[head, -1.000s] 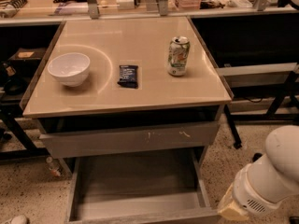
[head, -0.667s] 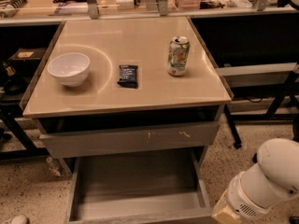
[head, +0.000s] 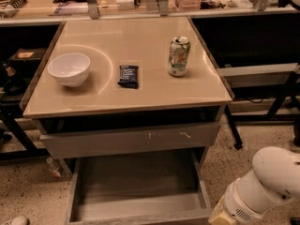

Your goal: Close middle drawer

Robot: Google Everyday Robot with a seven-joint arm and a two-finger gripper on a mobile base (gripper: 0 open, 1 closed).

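The middle drawer [head: 137,184] is pulled far out below the cabinet top; its smooth grey inside is empty and its front edge runs along the bottom of the view. Above it is a grey drawer front with whitish scratch marks [head: 131,139], standing slightly out. My white arm [head: 267,182] comes in at the lower right, just right of the open drawer's front right corner. Its wrist end [head: 224,215] runs off the bottom edge, and the gripper's beige end shows at that edge, beside the drawer's corner.
On the beige cabinet top [head: 140,46] stand a white bowl [head: 69,68], a dark snack packet [head: 128,76] and a soda can [head: 178,56]. Dark table frames and legs flank the cabinet on both sides. A cluttered bench runs along the back. The floor is speckled.
My arm has sunk lower and shifted slightly left, closer to the open drawer's front right corner. The drawers and the objects on top have not moved.
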